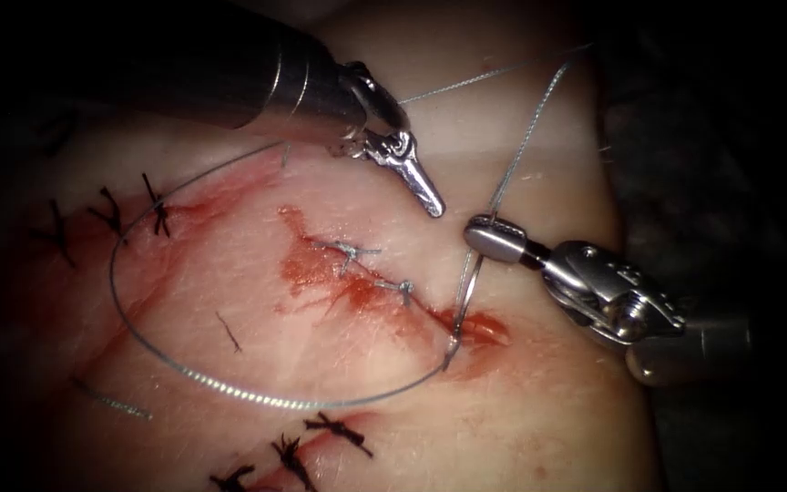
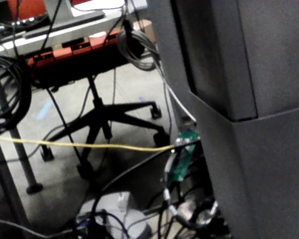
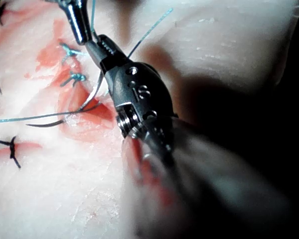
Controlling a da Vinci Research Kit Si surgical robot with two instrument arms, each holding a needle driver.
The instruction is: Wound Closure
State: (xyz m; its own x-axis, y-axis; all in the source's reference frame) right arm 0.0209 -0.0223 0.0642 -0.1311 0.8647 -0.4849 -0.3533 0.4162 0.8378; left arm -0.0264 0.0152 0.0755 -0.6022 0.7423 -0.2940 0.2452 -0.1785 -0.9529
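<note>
- Steel needle (image 1: 463,305) sits clamped near its upper end in my right tool (image 1: 495,239), jaws closed; its tip has come out of the tissue (image 1: 539,182) at the right end of the cut (image 1: 384,292).
- My left tool (image 1: 416,182) hangs above the cut, jaws together, holding nothing.
- Thread (image 1: 229,387) loops wide over the left side.
- Judging by this, a stitch is under way; next calls for following the needle's curve.
- Red fluid (image 1: 321,269) wets the cut; two stitches (image 1: 366,264) already hold it.

curved needle (image 1: 465,296) tip seemingly out of the tissue beside the cut (image 1: 480,330); thread (image 1: 229,387) loops left across tissue (image 1: 539,428)
</note>
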